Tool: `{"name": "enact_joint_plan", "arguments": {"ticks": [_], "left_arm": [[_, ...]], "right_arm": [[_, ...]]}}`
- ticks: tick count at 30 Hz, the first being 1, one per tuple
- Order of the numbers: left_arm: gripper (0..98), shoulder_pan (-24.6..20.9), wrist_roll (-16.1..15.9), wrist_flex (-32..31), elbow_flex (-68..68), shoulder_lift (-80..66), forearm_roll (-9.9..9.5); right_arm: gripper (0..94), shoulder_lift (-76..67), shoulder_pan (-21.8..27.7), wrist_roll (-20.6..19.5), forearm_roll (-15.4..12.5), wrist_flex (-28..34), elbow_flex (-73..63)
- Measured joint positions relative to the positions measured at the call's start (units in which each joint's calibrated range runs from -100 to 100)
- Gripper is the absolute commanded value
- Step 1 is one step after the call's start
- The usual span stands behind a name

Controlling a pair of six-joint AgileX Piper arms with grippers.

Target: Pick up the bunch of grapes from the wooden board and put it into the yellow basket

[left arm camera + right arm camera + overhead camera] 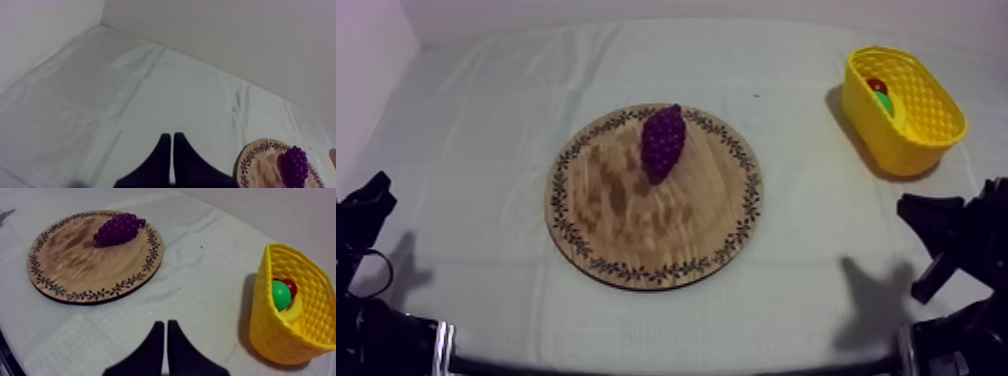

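A grey-white cloth covers the table, and a plain pale wall stands behind it.

1. Nearest, both arms sit low at the 6 o'clock edge of the table. The left gripper has its two black fingers pressed together into a narrow wedge, with nothing between them. The right gripper is the same: a closed wedge, empty.
2. At the table's centre lies the round wooden board with the patterned rim.
3. The bunch of grapes lies flat on the board, near the rim at about 12 to 1 o'clock. Its long axis runs roughly from 12 to 6.
4. Farthest, at about 2 o'clock from the board and well apart from it, stands the yellow basket. It holds a small red fruit, a green fruit and something yellow beneath them.

Handling, as a judgement: the bunch is probably light, moulded, and knobbly, so it should not slip easily. Take hold across the thick middle, fingers spanning the short axis. The tapered end gives less purchase. The right arm is nearer the basket.
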Motion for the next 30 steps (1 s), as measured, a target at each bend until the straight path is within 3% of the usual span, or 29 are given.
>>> {"name": "enact_joint_plan", "arguments": {"ticks": [4, 7, 22, 30], "left_arm": [[0.0, 0.0, 0.0, 0.0, 0.0, 0.0, 0.0], [0.0, 0.0, 0.0, 0.0, 0.0, 0.0, 0.0], [0.0, 0.0, 0.0, 0.0, 0.0, 0.0, 0.0], [0.0, 0.0, 0.0, 0.0, 0.0, 0.0, 0.0]], "right_arm": [[0.5, 8.55, -0.49, -2.76, 1.03, -2.37, -5.85], [0.4, 15.91, -0.68, -4.36, 0.45, -0.47, -12.11], [0.3, 57.25, -2.56, -11.1, 0.25, 27.84, -57.33], [0.3, 75.56, -6.11, -15.14, 1.45, 40.45, -79.22]]}}
